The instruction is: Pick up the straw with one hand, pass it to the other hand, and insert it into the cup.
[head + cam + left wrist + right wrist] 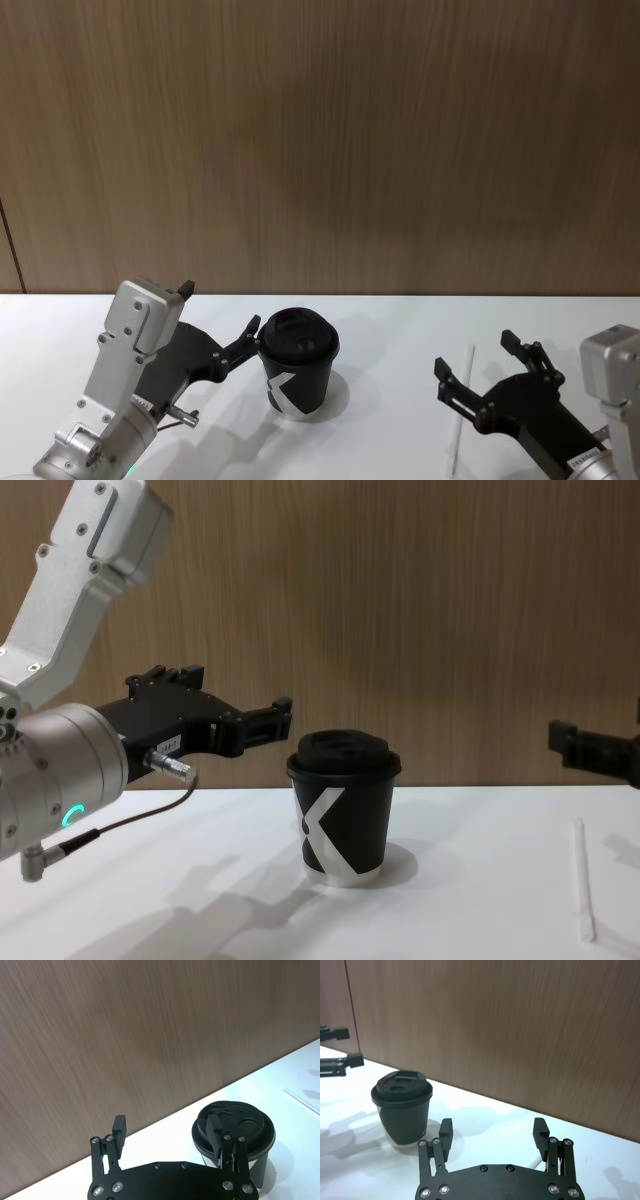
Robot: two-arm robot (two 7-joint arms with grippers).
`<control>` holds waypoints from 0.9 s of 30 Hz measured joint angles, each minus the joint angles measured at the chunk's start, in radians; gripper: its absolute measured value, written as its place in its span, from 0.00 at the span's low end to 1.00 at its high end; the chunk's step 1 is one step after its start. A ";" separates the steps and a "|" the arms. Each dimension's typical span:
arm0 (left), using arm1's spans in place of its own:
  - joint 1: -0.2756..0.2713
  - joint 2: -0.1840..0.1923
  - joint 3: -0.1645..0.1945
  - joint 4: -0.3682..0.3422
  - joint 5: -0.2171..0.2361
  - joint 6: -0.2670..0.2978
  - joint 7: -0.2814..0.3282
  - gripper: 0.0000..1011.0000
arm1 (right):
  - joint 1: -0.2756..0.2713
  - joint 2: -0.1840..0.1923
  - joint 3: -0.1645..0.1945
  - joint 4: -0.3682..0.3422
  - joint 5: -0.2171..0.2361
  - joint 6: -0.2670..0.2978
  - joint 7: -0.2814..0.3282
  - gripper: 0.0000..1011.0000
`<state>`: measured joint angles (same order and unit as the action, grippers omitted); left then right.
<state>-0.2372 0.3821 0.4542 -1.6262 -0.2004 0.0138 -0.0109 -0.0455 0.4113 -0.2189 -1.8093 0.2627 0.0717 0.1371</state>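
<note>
The black cup [298,375] with its lid and white K mark stands upright on the white table [390,330]; it also shows in the chest view [345,815]. The thin white straw [462,410] lies flat to the cup's right, seen too in the chest view [580,880]. My left gripper [220,308], on a silver wrist with a green ring, hovers open just left of the cup's lid, one finger [216,1127] close beside the lid [250,1130]. My right gripper [480,360] is open, held above the straw, apart from it [595,750].
A brown wood-panel wall [320,140] rises right behind the table's far edge. A thin dark cable [120,820] hangs from the left wrist. Bare tabletop lies between cup and straw [480,870].
</note>
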 joint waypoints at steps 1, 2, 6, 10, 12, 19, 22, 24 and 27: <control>0.000 0.000 0.000 0.000 0.000 0.000 0.000 0.99 | -0.003 0.006 0.001 -0.003 -0.002 0.002 0.007 0.99; 0.000 0.000 0.000 0.000 0.000 0.000 0.000 0.99 | -0.004 0.009 0.002 -0.004 -0.002 0.004 0.010 0.99; 0.000 0.000 0.000 0.000 0.000 0.000 0.000 0.99 | -0.013 0.022 0.003 -0.010 -0.006 0.010 0.024 0.99; 0.000 0.000 0.000 0.000 0.000 0.000 0.000 0.99 | -0.022 0.031 0.004 -0.014 -0.010 0.017 0.034 0.99; 0.000 0.000 0.000 0.000 0.000 0.000 0.000 0.99 | -0.027 0.033 0.004 -0.017 -0.012 0.023 0.037 0.99; 0.000 0.000 0.000 0.000 0.000 0.000 0.000 0.99 | -0.045 0.032 0.004 -0.028 -0.016 0.050 0.039 0.99; 0.000 0.000 0.000 0.000 0.000 0.000 0.000 0.99 | -0.053 0.024 0.004 -0.033 -0.015 0.070 0.035 0.99; 0.000 0.000 0.000 0.000 0.000 0.000 0.000 0.99 | -0.058 0.015 0.006 -0.038 -0.014 0.082 0.027 0.99; 0.000 0.000 0.000 0.000 0.000 0.000 0.000 0.99 | -0.065 -0.001 0.010 -0.043 -0.012 0.101 0.009 0.99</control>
<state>-0.2372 0.3821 0.4542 -1.6262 -0.2004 0.0138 -0.0109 -0.1106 0.4104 -0.2092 -1.8521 0.2505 0.1730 0.1462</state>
